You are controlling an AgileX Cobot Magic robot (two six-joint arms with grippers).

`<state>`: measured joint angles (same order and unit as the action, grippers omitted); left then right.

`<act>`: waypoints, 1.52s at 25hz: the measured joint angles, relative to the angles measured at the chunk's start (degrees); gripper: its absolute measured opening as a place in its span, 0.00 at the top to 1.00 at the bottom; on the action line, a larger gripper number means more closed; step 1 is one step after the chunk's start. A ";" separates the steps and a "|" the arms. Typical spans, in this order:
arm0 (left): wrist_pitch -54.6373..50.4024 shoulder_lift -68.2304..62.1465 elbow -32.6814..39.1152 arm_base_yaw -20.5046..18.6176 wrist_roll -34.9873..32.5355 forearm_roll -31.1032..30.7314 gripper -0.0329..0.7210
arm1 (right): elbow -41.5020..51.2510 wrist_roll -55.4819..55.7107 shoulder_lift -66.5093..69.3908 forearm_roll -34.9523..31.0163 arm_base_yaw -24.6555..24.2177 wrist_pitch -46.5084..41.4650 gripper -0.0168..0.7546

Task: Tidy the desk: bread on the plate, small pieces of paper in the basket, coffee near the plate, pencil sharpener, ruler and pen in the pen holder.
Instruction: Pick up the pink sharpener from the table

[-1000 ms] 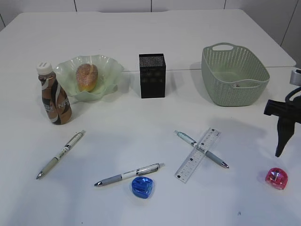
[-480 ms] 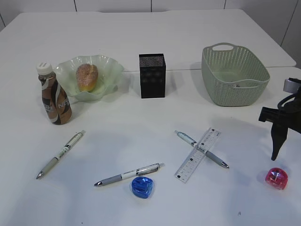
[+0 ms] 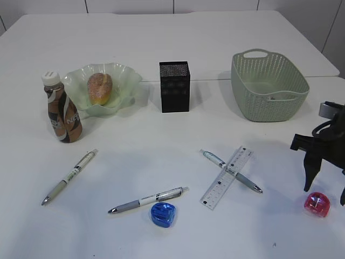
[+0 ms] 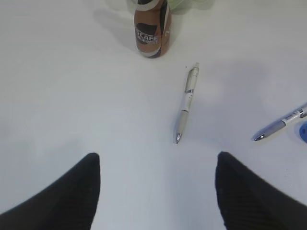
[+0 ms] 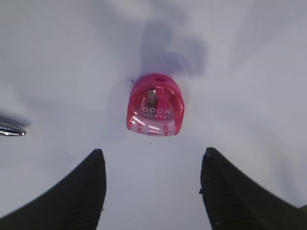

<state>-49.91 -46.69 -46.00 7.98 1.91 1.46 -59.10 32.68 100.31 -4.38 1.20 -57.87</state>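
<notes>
Gripper (right, jaws apart), above pink sharpener

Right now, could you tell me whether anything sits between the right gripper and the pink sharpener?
Nothing visible does. The right gripper hangs open just short of the pink sharpener, with only bare table between its fingers and the sharpener.

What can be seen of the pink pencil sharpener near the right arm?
The pink pencil sharpener is translucent plastic, rounded at one end and flat at the other, with a dark blade inset and white lettering. It lies flat on the white table, touching nothing. The right hand hangs open above it.
</notes>
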 joint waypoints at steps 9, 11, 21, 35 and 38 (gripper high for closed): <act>0.00 0.00 0.00 0.00 0.00 0.00 0.26 | 1.89 0.00 1.22 0.01 0.00 3.88 0.36; 0.00 0.00 0.00 0.00 0.00 0.00 0.26 | 1.89 0.00 2.45 0.01 0.00 3.92 0.36; 0.00 0.00 0.00 0.00 0.00 -0.66 0.26 | 1.98 0.00 3.86 0.01 0.00 6.87 0.36; 0.00 0.00 0.00 0.00 0.00 -0.87 0.26 | 1.98 0.00 3.89 0.84 0.00 7.79 0.36; 0.00 0.00 0.00 0.00 0.00 -0.87 0.26 | 1.98 0.00 3.89 0.84 0.00 7.79 0.36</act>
<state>-49.91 -46.69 -46.00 7.98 1.91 0.59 -57.12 32.68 104.20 -3.54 1.20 -50.08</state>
